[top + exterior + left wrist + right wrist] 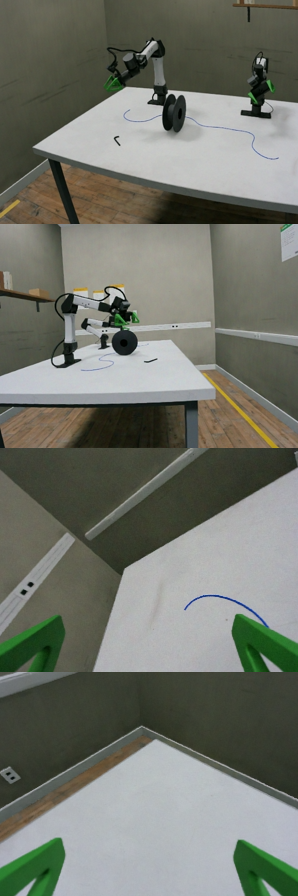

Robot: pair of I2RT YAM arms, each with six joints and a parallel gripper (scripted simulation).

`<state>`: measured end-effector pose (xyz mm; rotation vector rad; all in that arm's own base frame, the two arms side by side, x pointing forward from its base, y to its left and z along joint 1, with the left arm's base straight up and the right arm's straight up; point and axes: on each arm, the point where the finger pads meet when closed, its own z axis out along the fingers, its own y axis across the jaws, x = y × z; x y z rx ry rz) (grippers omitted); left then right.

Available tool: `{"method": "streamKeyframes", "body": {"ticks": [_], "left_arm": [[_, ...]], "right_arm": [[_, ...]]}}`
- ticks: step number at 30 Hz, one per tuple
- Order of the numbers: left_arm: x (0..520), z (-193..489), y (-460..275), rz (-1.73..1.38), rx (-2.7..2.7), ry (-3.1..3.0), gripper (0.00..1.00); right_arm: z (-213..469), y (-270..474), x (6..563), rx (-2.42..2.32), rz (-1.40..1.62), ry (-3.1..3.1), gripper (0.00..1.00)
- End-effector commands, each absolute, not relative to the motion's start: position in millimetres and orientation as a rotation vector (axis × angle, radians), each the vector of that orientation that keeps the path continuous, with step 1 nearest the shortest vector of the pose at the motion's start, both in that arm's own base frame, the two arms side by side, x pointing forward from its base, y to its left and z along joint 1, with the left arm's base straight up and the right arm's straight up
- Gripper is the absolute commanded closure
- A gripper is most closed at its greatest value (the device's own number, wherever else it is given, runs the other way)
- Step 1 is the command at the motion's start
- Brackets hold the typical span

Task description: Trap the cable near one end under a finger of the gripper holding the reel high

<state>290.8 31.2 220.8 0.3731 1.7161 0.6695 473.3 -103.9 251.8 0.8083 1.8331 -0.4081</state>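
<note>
The dark reel (180, 103) (125, 335) stands upright on its two round rims on the white table (144, 160) (154, 379). The thin blue cable (139, 121) (87, 370) (212, 596) lies in curves, passing out of sight by the reel; its two ends lie well apart on either side. My left gripper (265, 96) (148, 623) is open and empty, raised over the table; in the exterior view it is mostly hidden. My right gripper (109, 88) (133, 323) (149, 846) is open and empty, high up, beyond the cable's nearer end and away from the reel.
A small black L-shaped key (117, 142) (152, 360) lies near the reel, toward the table's front edge. Both arm bases are bolted at the back of the table. A wooden shelf (273, 6) (26, 297) hangs on the wall behind the arms.
</note>
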Motion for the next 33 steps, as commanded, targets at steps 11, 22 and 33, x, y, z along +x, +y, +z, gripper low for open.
{"method": "streamKeyframes", "body": {"ticks": [11,22,33], "left_arm": [[291,224,31,0.669,0.368,1.710,0.00],[294,229,23,0.617,0.374,1.711,0.00],[323,261,-81,0.219,0.527,1.716,0.00]], "right_arm": [[261,-104,473,0.809,-0.400,1.811,0.00],[249,-103,460,0.827,-0.386,1.871,0.00],[186,-94,358,0.932,-0.291,2.258,0.00]]}}
